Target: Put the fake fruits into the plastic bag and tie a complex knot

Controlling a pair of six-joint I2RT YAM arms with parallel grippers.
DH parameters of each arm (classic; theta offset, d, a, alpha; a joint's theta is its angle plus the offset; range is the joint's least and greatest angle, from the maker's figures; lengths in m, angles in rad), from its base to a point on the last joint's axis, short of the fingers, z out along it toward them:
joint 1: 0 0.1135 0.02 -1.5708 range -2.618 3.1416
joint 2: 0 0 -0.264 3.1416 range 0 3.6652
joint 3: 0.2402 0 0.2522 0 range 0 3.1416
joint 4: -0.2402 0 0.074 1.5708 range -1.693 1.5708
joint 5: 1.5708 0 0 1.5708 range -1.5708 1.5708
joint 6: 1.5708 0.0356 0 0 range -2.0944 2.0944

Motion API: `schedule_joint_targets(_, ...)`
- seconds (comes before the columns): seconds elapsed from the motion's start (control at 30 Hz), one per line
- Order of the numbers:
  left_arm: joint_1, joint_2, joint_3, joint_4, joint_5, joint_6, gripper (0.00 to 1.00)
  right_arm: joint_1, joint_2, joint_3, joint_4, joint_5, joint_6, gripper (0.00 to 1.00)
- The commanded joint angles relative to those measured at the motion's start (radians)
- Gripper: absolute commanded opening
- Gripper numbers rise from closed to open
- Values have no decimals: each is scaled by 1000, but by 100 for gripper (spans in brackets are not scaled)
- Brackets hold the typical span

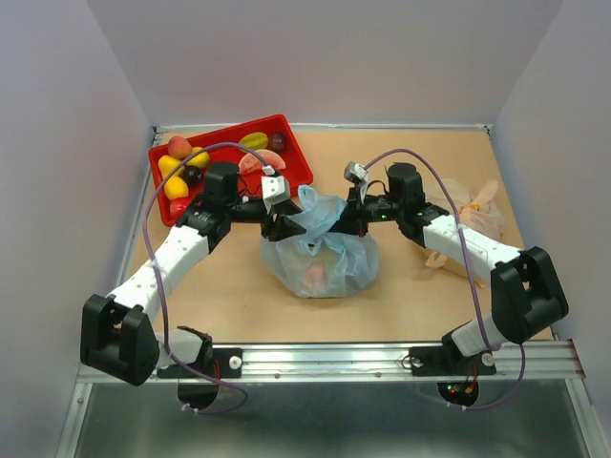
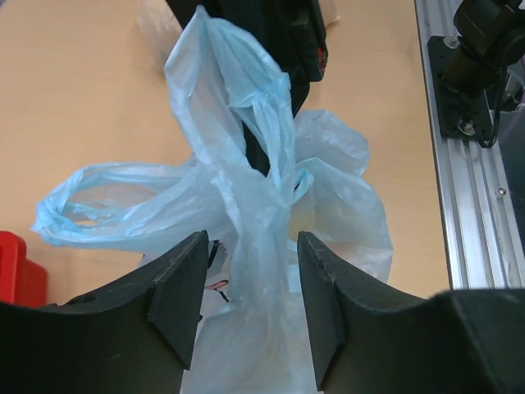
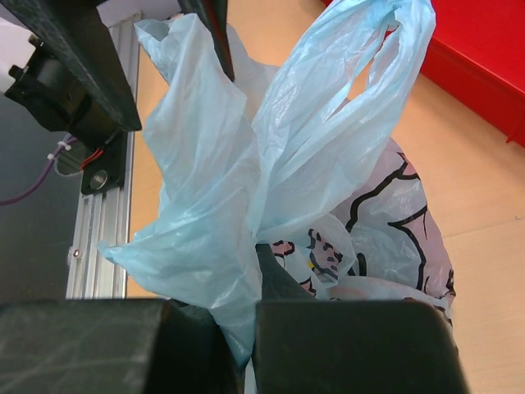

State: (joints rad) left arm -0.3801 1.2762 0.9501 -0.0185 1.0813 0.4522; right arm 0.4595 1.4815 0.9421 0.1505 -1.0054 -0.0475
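The light-blue plastic bag (image 1: pixel 323 256) stands mid-table, and a pinkish fruit (image 1: pixel 313 277) shows through its film. Its two handle strips (image 2: pixel 261 176) rise and wrap round each other above the bag; a tight knot does not show. My left gripper (image 2: pixel 250 283) is open, its fingers (image 2: pixel 176 295) on either side of the film without pinching it. The right gripper (image 3: pixel 250 324) is shut on a bunched handle strip (image 3: pixel 205 246) of the bag. In the top view both grippers (image 1: pixel 284 221) (image 1: pixel 355 219) flank the bag's neck. Several fake fruits (image 1: pixel 181 172) lie in the red tray.
The red tray (image 1: pixel 296 162) sits at the back left, just behind my left arm. A pale orange-beige bag (image 1: pixel 470 215) lies at the right under the right arm. An aluminium rail (image 1: pixel 325 358) runs along the near edge. White walls enclose the table.
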Motion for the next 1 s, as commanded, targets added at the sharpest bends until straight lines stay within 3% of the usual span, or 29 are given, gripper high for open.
schedule_joint_targets(0.0,-2,-60,16,-74,-20,59,58,5,-21,26,55,-36,-14,1)
schedule_joint_targets(0.17,-14,-20,12,-5,-1,-7,48,4,-18,34,54,-53,-3,0)
schedule_joint_targets(0.2,-37,-6,13,14,-3,-16,28,5,-13,38,52,-56,3,1)
schedule_joint_targets(0.23,-49,3,16,41,-6,-38,19,5,-10,40,50,-58,5,3)
schedule_joint_targets(0.33,-88,26,27,106,-18,-75,3,7,-3,44,38,-76,-9,20)
schedule_joint_targets(0.4,-97,46,27,179,-32,-151,0,5,-7,46,12,-88,-35,33)
schedule_joint_targets(0.53,-95,77,30,247,-55,-220,0,5,-6,43,-28,-102,-80,49)
schedule_joint_targets(0.77,-77,66,10,311,-52,-274,0,8,-1,35,-100,-98,-164,51)
schedule_joint_targets(0.97,-65,64,12,261,-107,-187,0,8,-17,46,-114,-121,-169,56)
